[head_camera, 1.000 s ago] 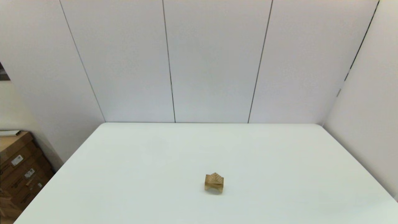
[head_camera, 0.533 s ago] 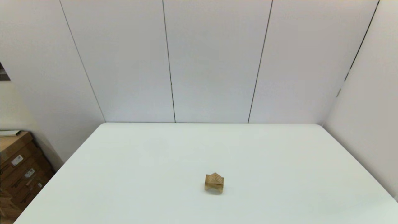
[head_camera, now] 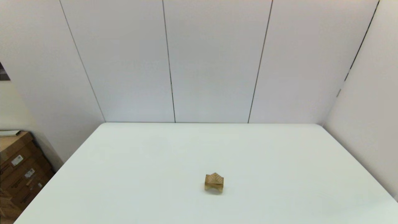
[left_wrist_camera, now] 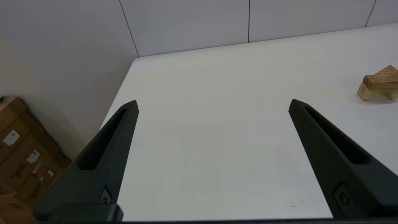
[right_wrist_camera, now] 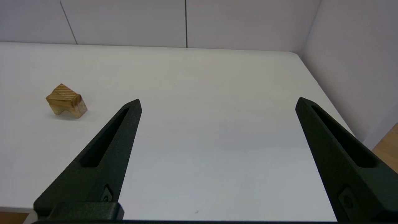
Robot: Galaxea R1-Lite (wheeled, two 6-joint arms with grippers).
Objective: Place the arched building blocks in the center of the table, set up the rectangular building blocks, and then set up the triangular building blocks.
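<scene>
Arched building blocks [head_camera: 214, 187], rectangular building blocks [left_wrist_camera: 377, 84] and triangular building blocks [head_camera: 214, 178] stand stacked as one small wooden tower near the middle of the table [head_camera: 279, 155]: arch on its two legs at the bottom, flat bar across it, wedge on top with its ridge upward. I judge the build finished, with nothing left to lift. My left gripper [left_wrist_camera: 213, 105] is parked high at the near left edge of the table, fingers spread wide apart with nothing between them, and the tower sits well apart from it, off toward the table's middle. My right gripper [right_wrist_camera: 217, 104] mirrors it at the near right edge, fingers likewise wide apart and empty, the stack again well apart. Neither arm shows in the head view. Cardboard boxes [head_camera: 18, 174] sit on the floor beyond the table's left side. These blocks look light, stiff and smooth, so I judge the pieces merely rest on one another and a nudge would topple them. Were I to take hold again, I would close on the flat parallel side faces, never the wedge's slopes, where my fingers would slide.
</scene>
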